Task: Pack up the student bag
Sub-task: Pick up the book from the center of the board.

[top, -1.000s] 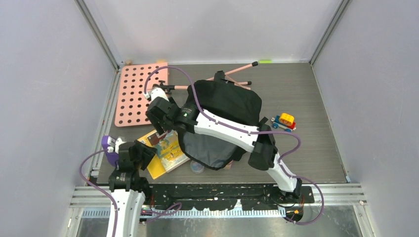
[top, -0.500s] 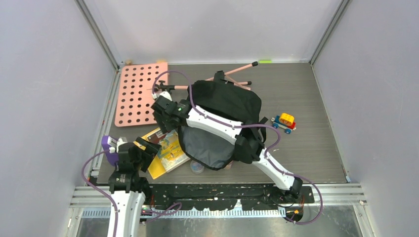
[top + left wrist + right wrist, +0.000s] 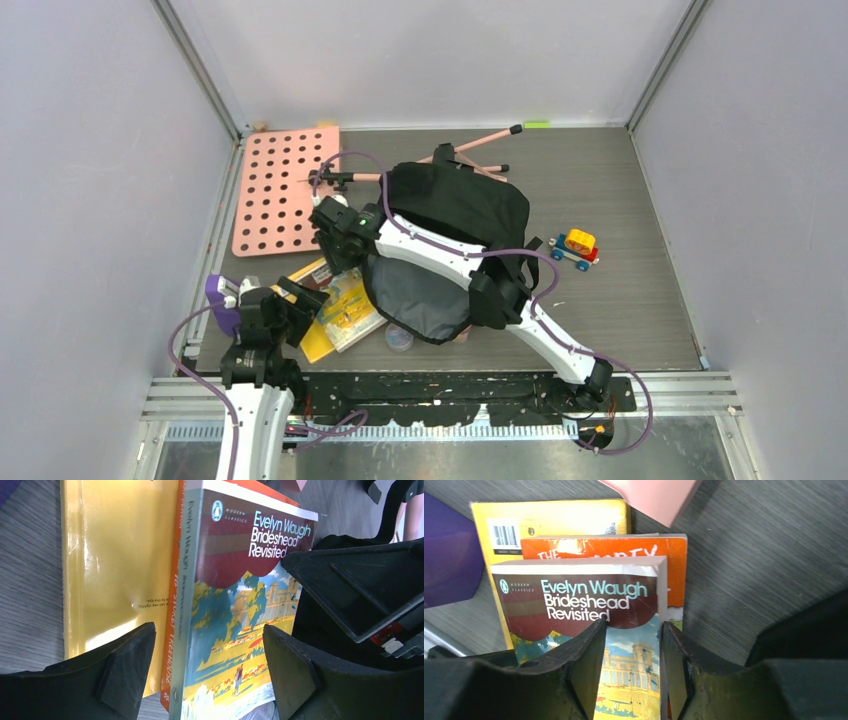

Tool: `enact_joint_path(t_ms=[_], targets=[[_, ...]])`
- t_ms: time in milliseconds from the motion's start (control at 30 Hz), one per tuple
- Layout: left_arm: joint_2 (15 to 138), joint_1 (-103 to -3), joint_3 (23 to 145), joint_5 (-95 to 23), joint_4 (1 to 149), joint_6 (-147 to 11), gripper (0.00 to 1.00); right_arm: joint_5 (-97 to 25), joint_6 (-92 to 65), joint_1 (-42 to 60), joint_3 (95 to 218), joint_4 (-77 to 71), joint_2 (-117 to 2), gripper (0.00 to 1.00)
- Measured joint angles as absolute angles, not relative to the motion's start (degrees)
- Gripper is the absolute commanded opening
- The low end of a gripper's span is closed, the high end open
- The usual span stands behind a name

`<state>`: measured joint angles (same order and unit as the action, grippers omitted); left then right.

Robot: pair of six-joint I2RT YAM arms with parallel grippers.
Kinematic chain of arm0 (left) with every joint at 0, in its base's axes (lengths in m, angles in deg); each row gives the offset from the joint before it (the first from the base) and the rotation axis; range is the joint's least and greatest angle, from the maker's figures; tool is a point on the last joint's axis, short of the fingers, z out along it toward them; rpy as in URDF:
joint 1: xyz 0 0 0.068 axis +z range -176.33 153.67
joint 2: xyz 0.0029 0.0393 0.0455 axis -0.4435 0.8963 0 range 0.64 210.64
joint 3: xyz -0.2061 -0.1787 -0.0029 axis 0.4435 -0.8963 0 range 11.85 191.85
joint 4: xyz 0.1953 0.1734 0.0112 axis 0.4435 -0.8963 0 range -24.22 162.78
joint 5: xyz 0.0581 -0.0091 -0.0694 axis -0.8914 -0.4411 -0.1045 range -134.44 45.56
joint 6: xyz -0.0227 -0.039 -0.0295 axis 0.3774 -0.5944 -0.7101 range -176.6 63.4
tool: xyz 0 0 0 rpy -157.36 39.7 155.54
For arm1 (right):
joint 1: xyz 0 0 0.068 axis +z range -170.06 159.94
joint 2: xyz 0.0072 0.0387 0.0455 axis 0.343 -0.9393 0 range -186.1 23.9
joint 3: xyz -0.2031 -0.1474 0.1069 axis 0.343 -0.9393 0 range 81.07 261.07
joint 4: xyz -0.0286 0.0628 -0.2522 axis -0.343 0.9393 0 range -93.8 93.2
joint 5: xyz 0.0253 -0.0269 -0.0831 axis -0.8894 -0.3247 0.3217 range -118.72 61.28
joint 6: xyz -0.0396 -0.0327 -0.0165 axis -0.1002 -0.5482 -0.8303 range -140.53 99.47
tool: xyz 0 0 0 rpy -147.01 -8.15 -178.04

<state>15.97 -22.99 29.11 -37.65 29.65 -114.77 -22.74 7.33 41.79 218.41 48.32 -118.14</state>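
Observation:
The student bag (image 3: 462, 212), a big black backpack, lies mid-table with its grey lining (image 3: 418, 297) showing toward the near side. Left of it lies a stack of three books: a yellow one (image 3: 107, 555), an orange one (image 3: 624, 547) and, on top, "Brideshead Revisited" (image 3: 235, 605) (image 3: 345, 300). My left gripper (image 3: 210, 667) (image 3: 298, 303) stands open at the near end of the stack, its fingers either side of the top book. My right gripper (image 3: 631, 667) (image 3: 338, 250) hovers open over that book's far end, jaws narrow, right finger (image 3: 681, 670) by the cover's edge.
A pink pegboard (image 3: 285, 190) lies at the back left, with a pink-legged stand (image 3: 480, 145) behind the bag. A toy train (image 3: 576, 245) sits right of the bag. A purple object (image 3: 221, 297) is by my left arm, and a small round clear lid (image 3: 399, 339) lies near the bag's mouth.
My left gripper's jaws have spread wider around the books. My right gripper has dropped lower toward the top book and its jaws have narrowed.

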Motion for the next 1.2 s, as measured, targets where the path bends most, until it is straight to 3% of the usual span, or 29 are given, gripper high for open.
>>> enact_joint_path(t_ms=[200,400,600,767,867,1200], targets=[[15.88,-22.99,27.99,-37.02,29.5,-115.03,0.77,-27.99,9.2,41.52,217.88,46.9,-118.14,0.42],[14.9,-22.97,27.67,-36.89,28.05,-115.18,0.55,-29.37,9.88,41.66,217.33,46.0,-118.14,0.42],[11.01,-22.97,27.01,-36.67,26.39,-116.61,0.23,-28.32,9.79,41.57,217.25,45.63,-118.14,0.42],[5.52,-22.99,27.01,-36.23,25.76,-117.7,0.15,-27.86,9.77,41.44,217.23,45.5,-118.14,0.42],[2.75,-22.99,27.01,-36.17,25.32,-117.7,0.16,-27.88,9.77,41.48,217.23,45.48,-118.14,0.42],[3.62,-22.93,26.53,-33.11,30.37,-117.68,0.43,-27.16,9.66,41.2,217.23,45.48,-118.14,0.42]])
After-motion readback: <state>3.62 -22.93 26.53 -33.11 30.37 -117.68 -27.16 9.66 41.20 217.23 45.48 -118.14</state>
